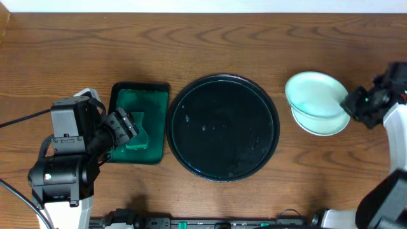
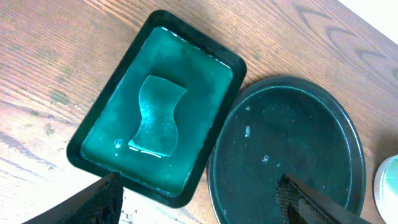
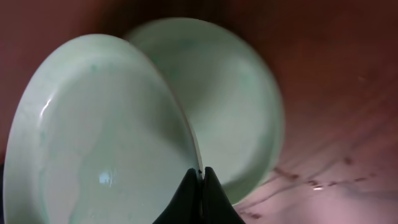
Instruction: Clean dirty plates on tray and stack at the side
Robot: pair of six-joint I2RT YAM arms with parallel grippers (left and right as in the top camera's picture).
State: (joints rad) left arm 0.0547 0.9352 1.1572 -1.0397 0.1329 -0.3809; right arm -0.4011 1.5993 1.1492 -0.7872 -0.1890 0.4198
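Stacking looks to be the step in hand: the right hand (image 3: 200,182) is pinched shut on the rim of a small round pale-mint plate (image 3: 106,137), which sits askew over a second pale-mint plate (image 3: 239,93) on the brown wooden desk (image 1: 191,44), just right of the large round glossy black tray (image 1: 222,127). That tray carries no plates now, only a few droplets, so this is probably the last one. Over on the other side, the left hand (image 2: 199,208) hangs wide open and empty above the dark green rectangular tray (image 2: 134,53), where a teal sponge (image 2: 158,115) lies. Next, the right hand needs to settle the plate squarely onto the one beneath, then let go without dragging it.
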